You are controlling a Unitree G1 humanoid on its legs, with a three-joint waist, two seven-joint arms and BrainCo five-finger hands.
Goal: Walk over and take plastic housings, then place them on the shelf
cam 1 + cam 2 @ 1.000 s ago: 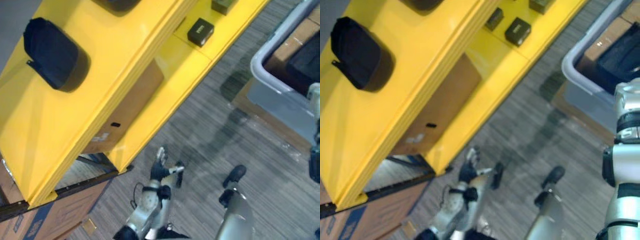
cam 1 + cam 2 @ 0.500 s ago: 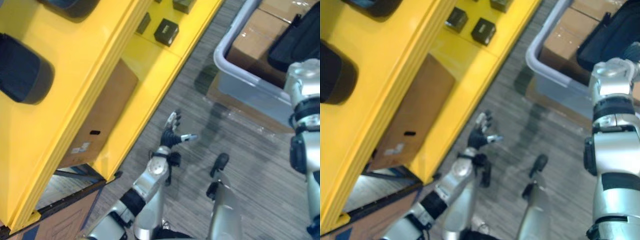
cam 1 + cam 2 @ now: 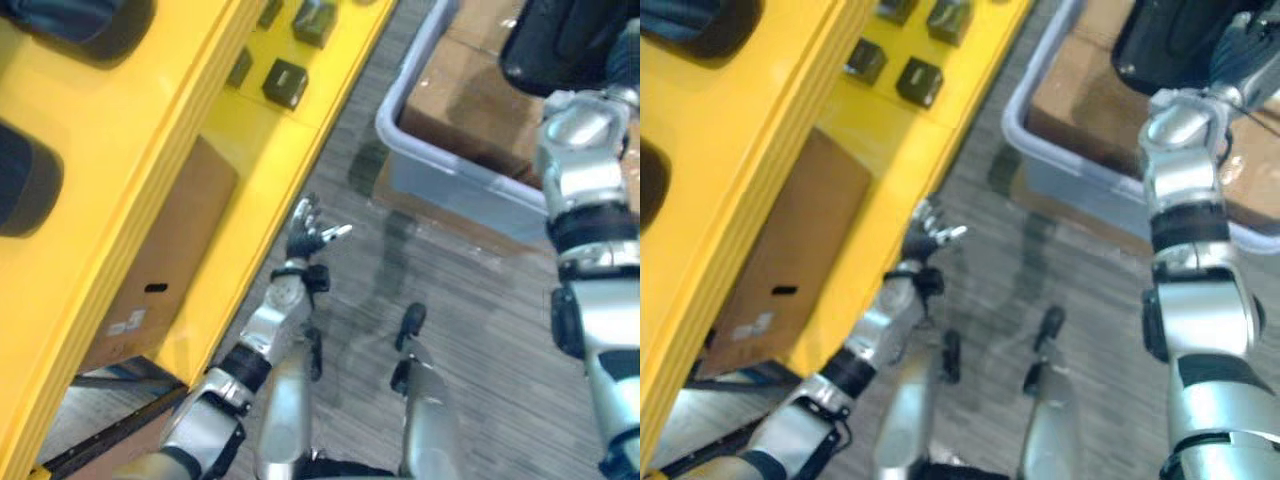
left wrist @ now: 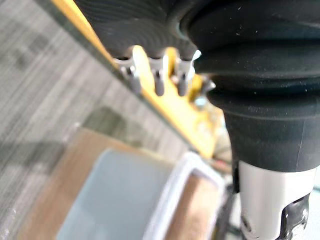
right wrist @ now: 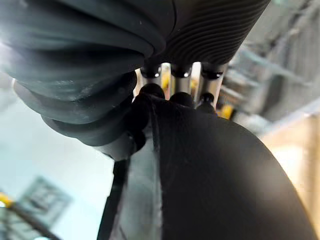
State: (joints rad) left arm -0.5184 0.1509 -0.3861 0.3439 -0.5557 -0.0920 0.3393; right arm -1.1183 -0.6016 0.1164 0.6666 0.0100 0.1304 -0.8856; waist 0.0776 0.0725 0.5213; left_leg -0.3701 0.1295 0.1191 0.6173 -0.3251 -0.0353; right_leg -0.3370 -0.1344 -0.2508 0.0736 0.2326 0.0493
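Observation:
My right hand (image 3: pixel 1238 52) is raised at the upper right, its fingers (image 5: pixel 172 82) curled over the edge of a large black plastic housing (image 5: pixel 225 190). That housing (image 3: pixel 1165 40) hangs above the grey bin (image 3: pixel 450 185). My left hand (image 3: pixel 308 232) is held out low beside the yellow shelf (image 3: pixel 150 110), open with fingers (image 4: pixel 157 75) spread and nothing in it. More black housings (image 3: pixel 20 185) lie on the shelf's top level.
Small dark boxes (image 3: pixel 285 82) sit on the shelf's lower level, and a cardboard box (image 3: pixel 165 265) stands under the top level. The grey bin holds cardboard boxes (image 3: pixel 470 100). Striped grey carpet (image 3: pixel 480 300) lies between shelf and bin.
The camera has moved, sliding the shelf leftward and bringing the bin closer. My left arm has lifted and stretched forward. My right arm with the black housing has come further into view.

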